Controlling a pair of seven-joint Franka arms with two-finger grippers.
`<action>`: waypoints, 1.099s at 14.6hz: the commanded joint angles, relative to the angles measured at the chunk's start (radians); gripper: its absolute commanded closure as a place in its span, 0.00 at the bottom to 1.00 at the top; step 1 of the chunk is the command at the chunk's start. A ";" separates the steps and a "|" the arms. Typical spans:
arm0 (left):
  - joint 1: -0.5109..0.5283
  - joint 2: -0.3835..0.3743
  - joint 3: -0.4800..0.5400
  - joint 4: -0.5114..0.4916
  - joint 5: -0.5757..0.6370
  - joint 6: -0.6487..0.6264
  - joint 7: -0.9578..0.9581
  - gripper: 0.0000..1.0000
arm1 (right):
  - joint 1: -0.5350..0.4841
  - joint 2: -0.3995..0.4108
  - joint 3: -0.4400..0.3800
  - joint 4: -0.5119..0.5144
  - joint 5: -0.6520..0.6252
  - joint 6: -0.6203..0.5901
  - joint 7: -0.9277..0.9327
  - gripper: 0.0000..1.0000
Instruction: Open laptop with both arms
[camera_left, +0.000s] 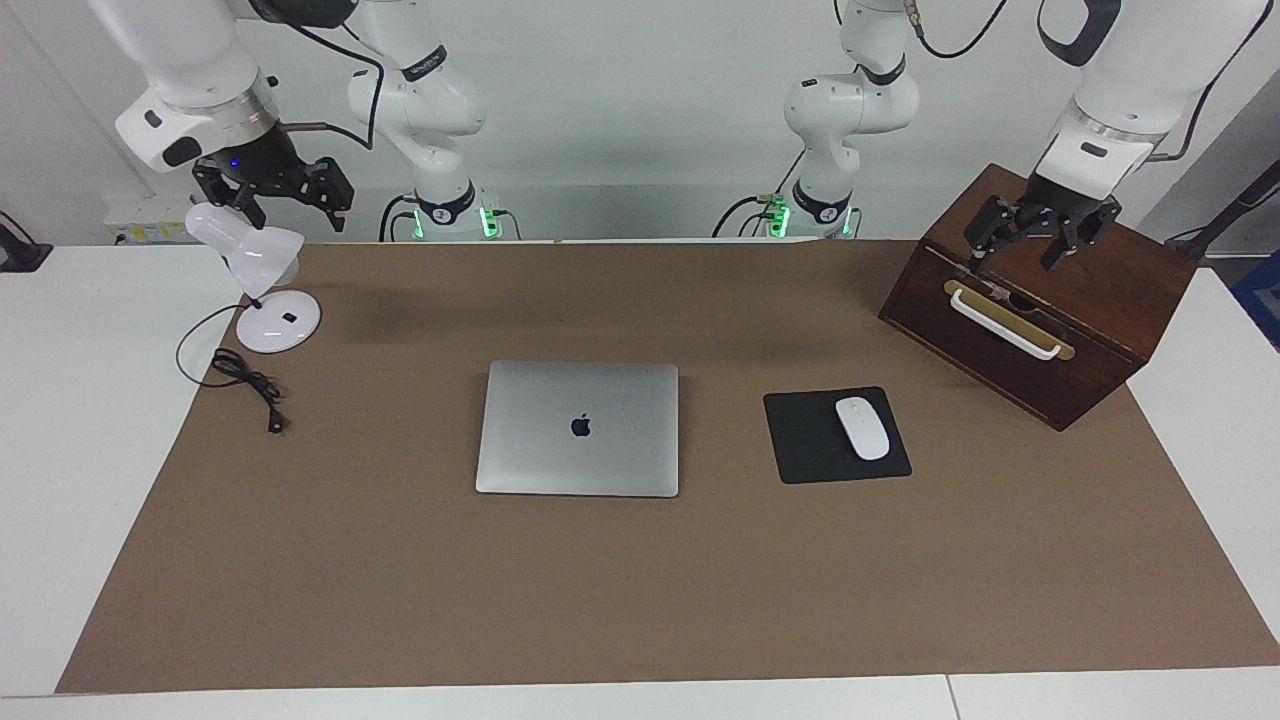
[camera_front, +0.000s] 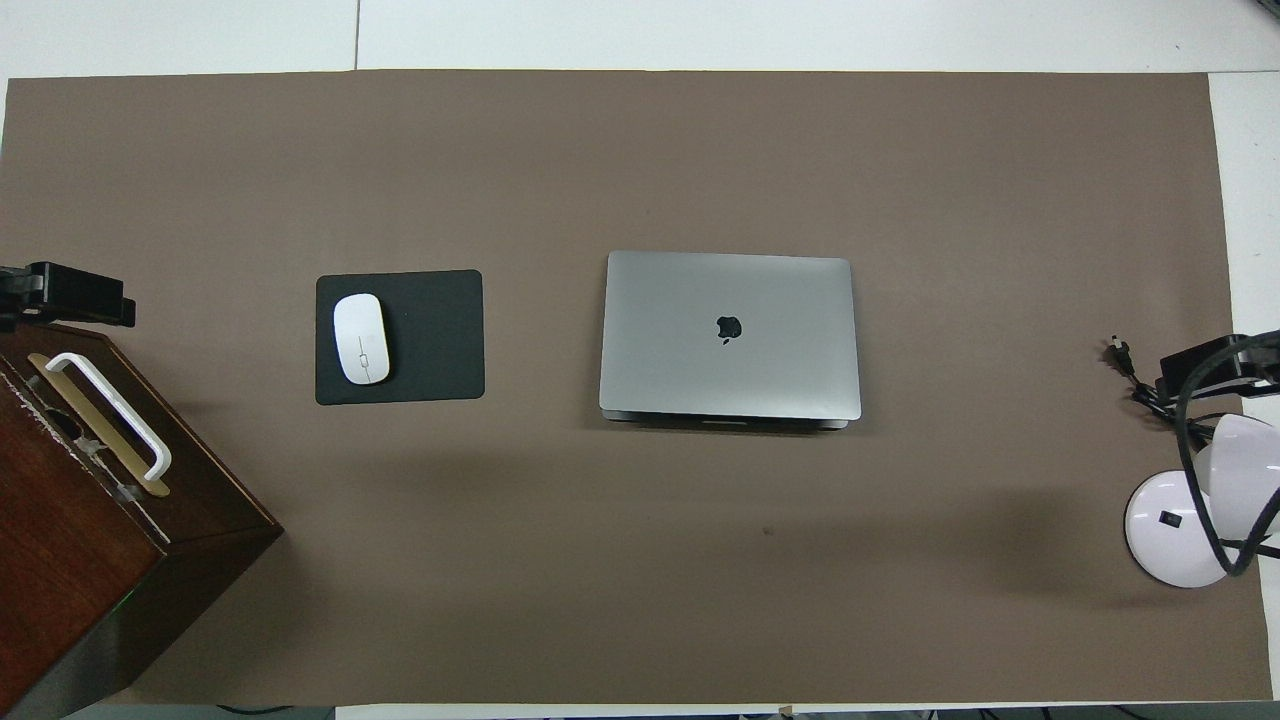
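Nearest the robots, both arms wait raised at the two ends of the table. The left gripper (camera_left: 1035, 243) hangs over the dark wooden box (camera_left: 1090, 330), above its top by the white handle (camera_left: 1003, 323), with its fingers spread apart and nothing between them. The right gripper (camera_left: 285, 200) hangs over the white desk lamp (camera_left: 262, 290) at the right arm's end of the table, just above the lamp's shade; its fingers also stand spread and hold nothing. In the overhead view only the tips of the two grippers show at the picture's edges. The lamp's round base rests on the brown table mat (camera_left: 640, 580), and its black cord (camera_left: 250, 385) lies coiled on the mat a little farther from the robots. The box sits askew at the left arm's end of the table, its handle side turned away from the robots. Farther out, in the middle of the mat, lies the laptop (camera_left: 578, 428), closed flat, lid up with the dark apple logo showing, well apart from both grippers. Beside it, toward the left arm's end, lies the black mouse pad (camera_left: 805, 440) with the white mouse (camera_left: 862, 428) resting on it, at about the same distance from the robots as the laptop.
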 joint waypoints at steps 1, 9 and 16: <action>0.007 -0.028 -0.002 -0.040 0.007 0.028 -0.004 0.00 | -0.005 -0.025 0.004 -0.027 -0.005 -0.007 -0.016 0.00; 0.002 -0.029 -0.004 -0.041 0.008 0.016 0.004 0.00 | -0.005 -0.025 0.004 -0.027 -0.003 -0.007 -0.016 0.00; -0.001 -0.029 -0.004 -0.040 0.008 0.011 0.002 0.00 | -0.005 -0.033 0.004 -0.036 -0.003 -0.003 -0.014 0.00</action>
